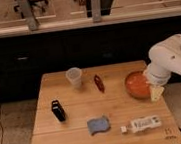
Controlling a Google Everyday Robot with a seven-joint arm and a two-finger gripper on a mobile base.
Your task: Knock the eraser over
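Note:
The eraser (58, 111) is a small black block standing upright on the left part of the wooden table (77, 134). My white arm comes in from the right. My gripper (156, 93) hangs at the right side of the table, just beside the orange bowl (135, 84), far to the right of the eraser. It holds nothing that I can see.
A clear plastic cup (74, 77) stands at the back middle. A red packet (99, 83) lies right of it. A blue sponge (98, 125) and a lying plastic bottle (142, 125) are near the front edge. A dark counter runs behind the table.

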